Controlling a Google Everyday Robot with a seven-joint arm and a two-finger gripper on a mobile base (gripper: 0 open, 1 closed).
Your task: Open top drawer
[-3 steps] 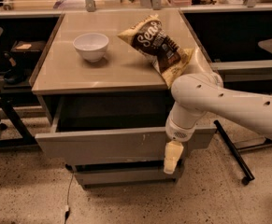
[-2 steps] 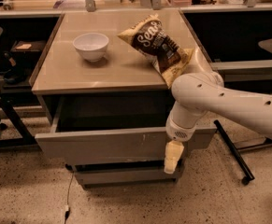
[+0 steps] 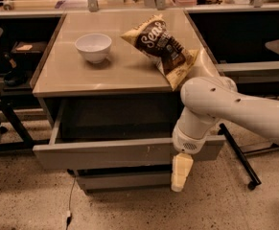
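Countertop (image 3: 124,75) with "Sen…" bag (image 3: 163,47); top drawer (image 3: 110,153) out; hand (image 3: 181,172) at its front, state unclear

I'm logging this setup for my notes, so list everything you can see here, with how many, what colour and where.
top drawer: one, grey, pulled out below the countertop, inside dark
lower drawer front: one visible, grey, closed, beneath the top drawer
countertop: one, beige-grey, above the drawers
bowl: one, white, left-centre of the countertop
chip bag: one, brown and tan, right side of the countertop, reaching its front edge
cable: one, dark, on the speckled floor below the drawers
arm: one, white, coming in from the right
gripper: one, cream, pointing down in front of the top drawer's right end
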